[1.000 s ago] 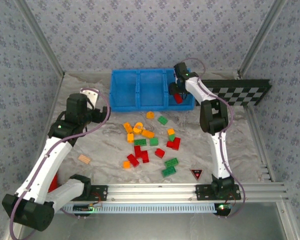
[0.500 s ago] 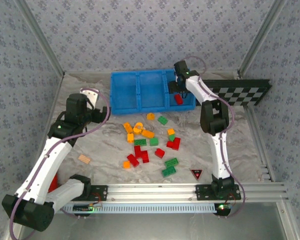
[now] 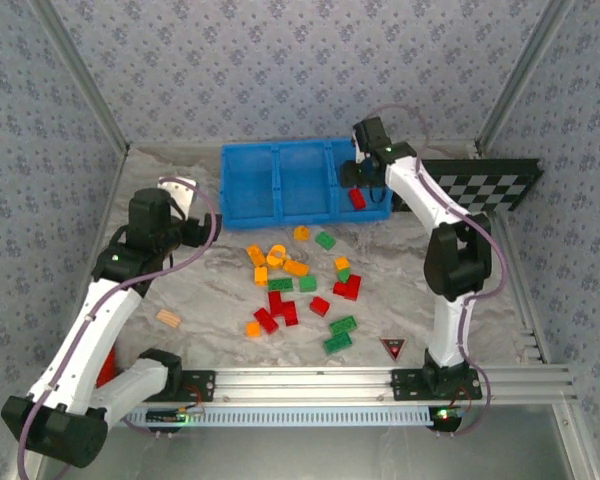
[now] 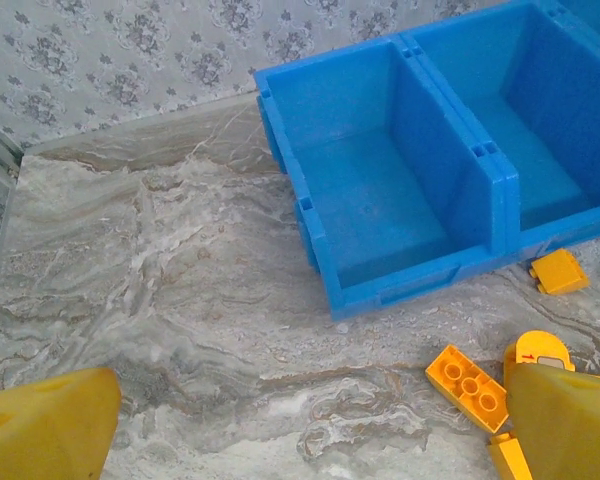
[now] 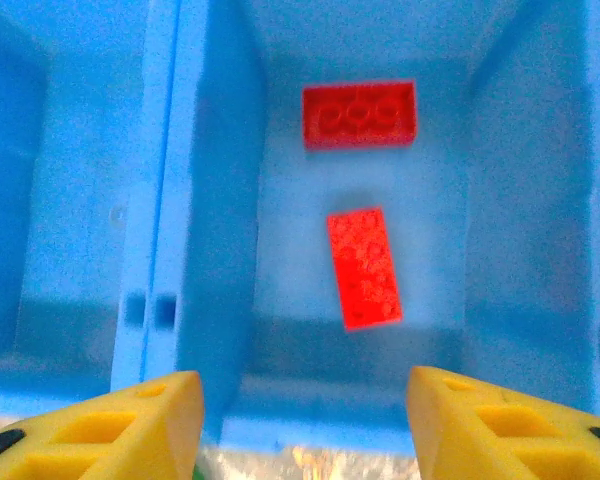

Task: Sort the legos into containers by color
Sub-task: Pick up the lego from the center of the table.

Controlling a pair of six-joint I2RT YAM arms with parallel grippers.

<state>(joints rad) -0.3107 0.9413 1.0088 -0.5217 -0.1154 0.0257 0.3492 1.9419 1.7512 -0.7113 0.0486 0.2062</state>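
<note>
Two legos [image 5: 359, 114] lie in the bin's [image 3: 280, 212] rightmost compartment [image 5: 430, 250], more legos [image 3: 290, 285] on the table [image 3: 210, 280] before it.

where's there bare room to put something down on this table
Bare tabletop lies left of the blue bin, and a strip runs between the lego pile and the right arm. The bin's left compartment and middle compartment hold nothing. Crowded: the pile at the table's centre, and the right compartment with two red bricks.

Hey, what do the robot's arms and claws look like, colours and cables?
The left arm and right arm have white links, black joints and a thin purple cable looping alongside. The left claw and right claw have chunky yellow wedge-shaped fingers.
</note>
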